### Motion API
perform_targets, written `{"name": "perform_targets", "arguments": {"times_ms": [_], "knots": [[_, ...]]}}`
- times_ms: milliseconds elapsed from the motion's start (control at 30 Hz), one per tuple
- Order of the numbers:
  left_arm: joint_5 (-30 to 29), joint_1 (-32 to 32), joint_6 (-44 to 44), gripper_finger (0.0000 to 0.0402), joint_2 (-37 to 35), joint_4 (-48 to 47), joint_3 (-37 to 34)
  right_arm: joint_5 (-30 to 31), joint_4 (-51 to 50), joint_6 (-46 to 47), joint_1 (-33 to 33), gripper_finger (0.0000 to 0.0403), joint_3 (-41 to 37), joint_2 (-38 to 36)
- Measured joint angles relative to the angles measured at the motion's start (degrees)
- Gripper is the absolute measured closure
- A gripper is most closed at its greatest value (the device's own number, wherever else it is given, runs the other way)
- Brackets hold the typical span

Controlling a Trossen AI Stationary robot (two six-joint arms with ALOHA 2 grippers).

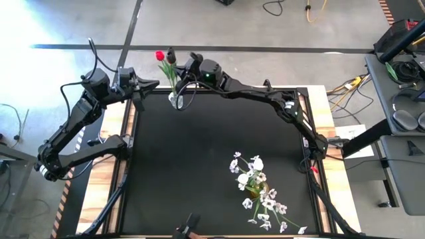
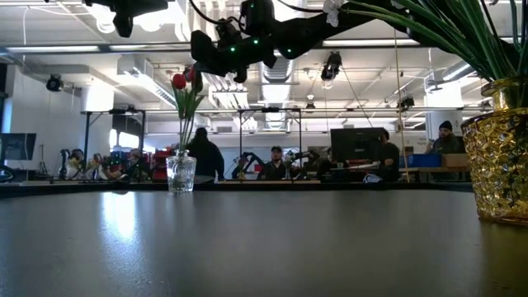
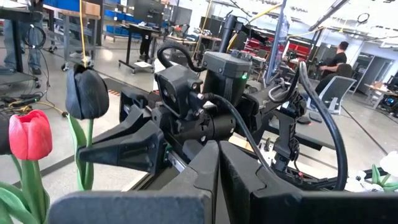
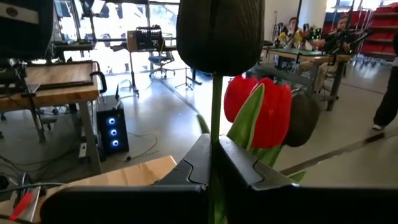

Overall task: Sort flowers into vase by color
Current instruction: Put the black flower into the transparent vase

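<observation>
the black worktop [image 1: 199,153] is mostly bare between two vases. a small clear glass vase [image 1: 176,100] stands at the far edge, left of centre, holding a red tulip [image 1: 160,56] and dark tulips. the right gripper [image 1: 178,72] hangs over that vase, its fingers closed narrow on the stem of a dark tulip [image 4: 219,34] whose head stands just above them. the left gripper [image 1: 151,84] waits at the far left corner, just beside the vase, fingers pressed together and holding nothing. a gold vase [image 1: 253,191] with white flowers [image 1: 255,179] stands near the near right corner, well apart. beyond the far edge lies a workshop with benches, monitors and several people [image 2: 276,163].
</observation>
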Motion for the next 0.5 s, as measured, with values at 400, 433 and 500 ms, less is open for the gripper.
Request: {"name": "perform_targets", "arguments": {"times_ms": [400,433,500], "knots": [[0.0,0.0,0.0,0.0402,-0.02,0.0,-0.01,-0.07,1.64,2.64,0.53,0.039,-0.69,0.02],[0.0,0.0,0.0,0.0402,-0.03,0.0,0.0,-0.07,1.72,2.64,0.54,0.039,-0.85,0.0],[0.0,0.0,0.0,0.0402,-0.04,0.0,0.01,-0.07,1.64,2.68,0.6,0.039,-1.24,0.0]]}}
